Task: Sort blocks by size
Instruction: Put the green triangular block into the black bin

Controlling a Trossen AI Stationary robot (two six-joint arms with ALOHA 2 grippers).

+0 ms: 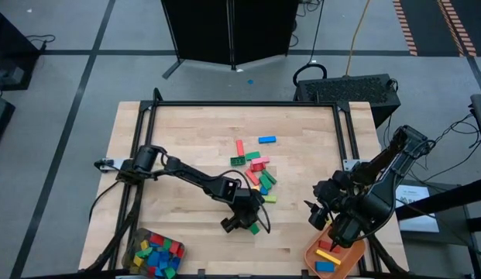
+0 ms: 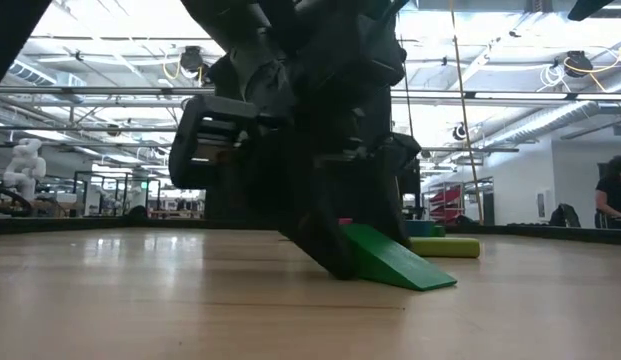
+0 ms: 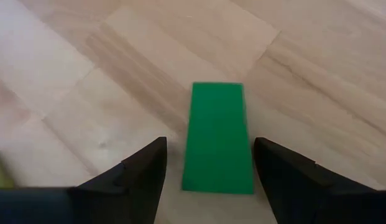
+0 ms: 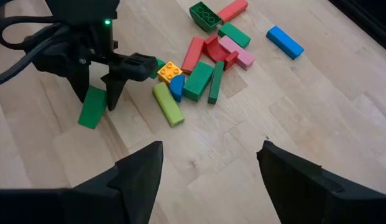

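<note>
A long green block [image 3: 217, 124] lies on the wooden table near its front edge. My left gripper [image 3: 210, 162] is open and slants down over it, one finger on each long side, with a gap showing on both sides. In the low view the green block [image 2: 400, 265] looks slanted, one end [image 2: 445, 283] on the table and the other up by the fingers. A loose pile of blocks [image 1: 255, 167] lies at mid-table. My right gripper [image 4: 208, 180] hangs open above the table at the right, with nothing between its fingers. My left gripper straddles the green block from above, its fingers [image 3: 143, 174] running along the block. I cannot tell whether either finger touches it.
A grey container [image 1: 155, 252] full of blocks stands at the front left. An orange tray [image 1: 314, 260] holding a few blocks stands at the front right, below my right arm. A single blue block [image 1: 266, 140] lies beyond the pile. Bare wood stretches to the far left.
</note>
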